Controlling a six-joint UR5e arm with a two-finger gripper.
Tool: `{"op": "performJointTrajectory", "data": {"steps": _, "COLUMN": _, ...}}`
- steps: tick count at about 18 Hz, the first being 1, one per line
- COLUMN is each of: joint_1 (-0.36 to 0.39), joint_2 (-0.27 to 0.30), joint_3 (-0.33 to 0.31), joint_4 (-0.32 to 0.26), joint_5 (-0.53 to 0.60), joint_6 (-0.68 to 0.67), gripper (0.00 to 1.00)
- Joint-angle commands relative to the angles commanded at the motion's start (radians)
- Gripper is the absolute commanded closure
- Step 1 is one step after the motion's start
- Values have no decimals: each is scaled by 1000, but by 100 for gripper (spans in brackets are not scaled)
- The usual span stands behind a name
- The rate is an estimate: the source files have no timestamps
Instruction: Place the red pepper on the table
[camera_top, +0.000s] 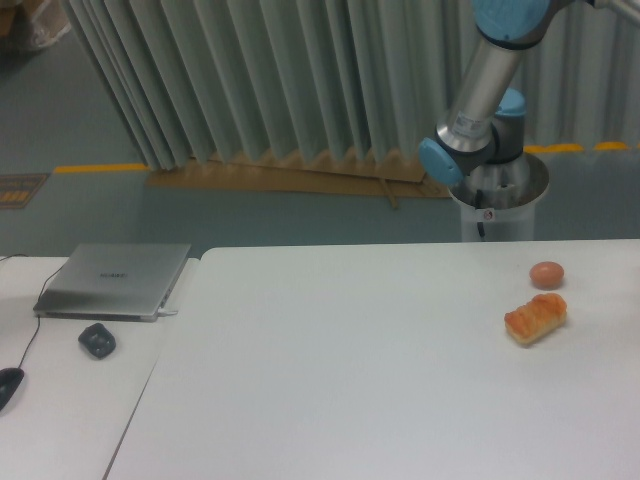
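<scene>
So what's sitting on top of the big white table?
On the table sit a bread roll and, just behind it, a small tan-pink ball. Nothing else shows there. No red pepper is in view, and the gripper is out of frame.

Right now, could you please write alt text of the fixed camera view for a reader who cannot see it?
A large white table holds a bread roll and a small tan-pink ball near its right edge; no red pepper is visible. A robot arm rises behind, its gripper out of frame. At left, a closed grey laptop lies on a desk.
</scene>
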Motion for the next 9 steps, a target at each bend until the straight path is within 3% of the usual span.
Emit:
{"op": "performJointTrajectory", "data": {"steps": 2, "joint_1": 2, "joint_2": 0, "joint_3": 5, "joint_4": -5, "joint_5": 0, "joint_6": -5, "gripper": 52}}
{"op": "performJointTrajectory", "data": {"steps": 5, "joint_1": -3, "joint_2": 0, "joint_3": 38, "joint_4": -81, "joint_5": 0, "joint_6": -57, "gripper": 52}}
{"op": "performJointTrajectory", "data": {"steps": 9, "joint_1": -25, "joint_2": 2, "joint_3": 38, "joint_4": -81, "joint_5": 0, "joint_6": -86, "gripper": 60}}
